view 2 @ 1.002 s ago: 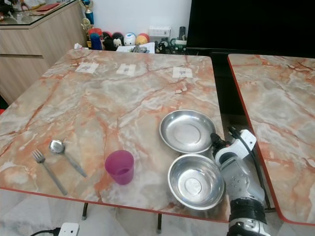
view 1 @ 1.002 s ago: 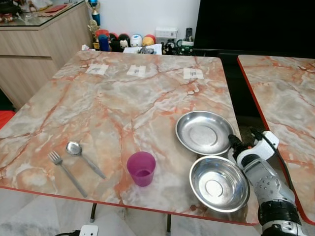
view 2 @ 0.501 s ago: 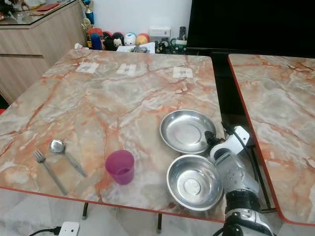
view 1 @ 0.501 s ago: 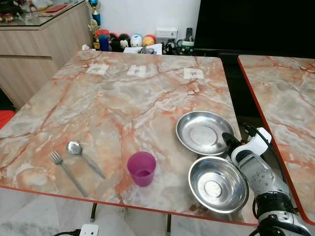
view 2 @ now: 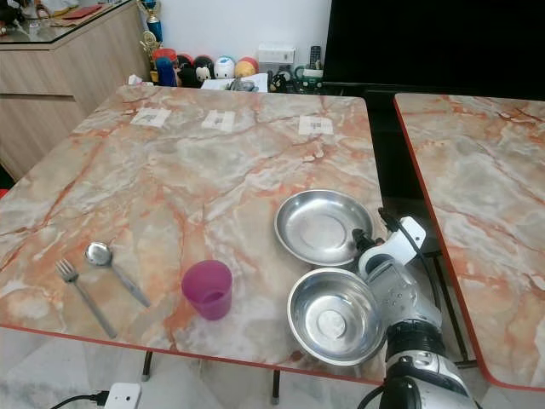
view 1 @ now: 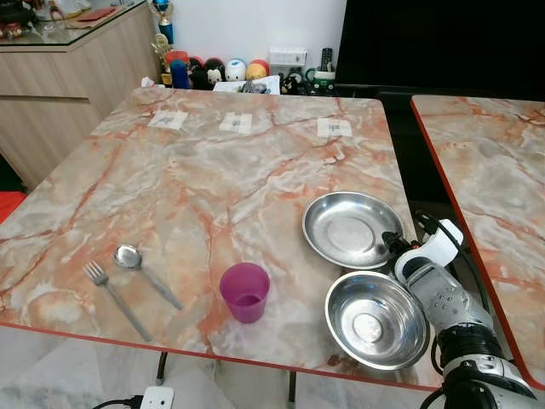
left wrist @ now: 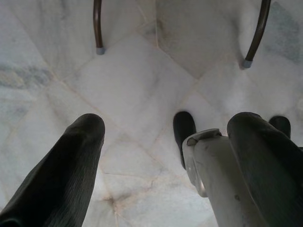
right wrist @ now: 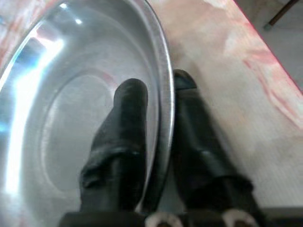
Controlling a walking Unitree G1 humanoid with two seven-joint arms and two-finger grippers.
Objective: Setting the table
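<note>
**Right claw astride the rim of the steel plate**

The right claw point(right wrist: 158, 94) is at the right edge of the marble desk point(view 1: 213, 170), reaching in from the near right corner. Its two black fingers point(right wrist: 128, 123) straddle the rim of the shallow steel plate point(view 1: 353, 228): one finger lies inside the dish, the other outside on the desk top, with the thin metal edge running between them. The gap is narrow, barely wider than the rim, and both fingers look to be against it, so the claw appears clamped on the plate.

The plate lies flat near the right edge of the desk, about halfway between the near and far edges. Just nearer than it, close to the near right corner, sits a deeper steel bowl point(view 1: 376, 319), its rim just beside the plate's and alongside the silver forearm.

Toward the middle of the near edge stands a purple cup point(view 1: 245, 291), upright. Further along, close to the near left corner, a spoon point(view 1: 143, 271) and a fork point(view 1: 115, 298) lie side by side, apart from each other, their handles angled toward the near edge.

The left claw point(left wrist: 165, 137) hangs over the pale tiled floor point(left wrist: 142, 80) with its fingers wide apart, holding nothing.
</note>
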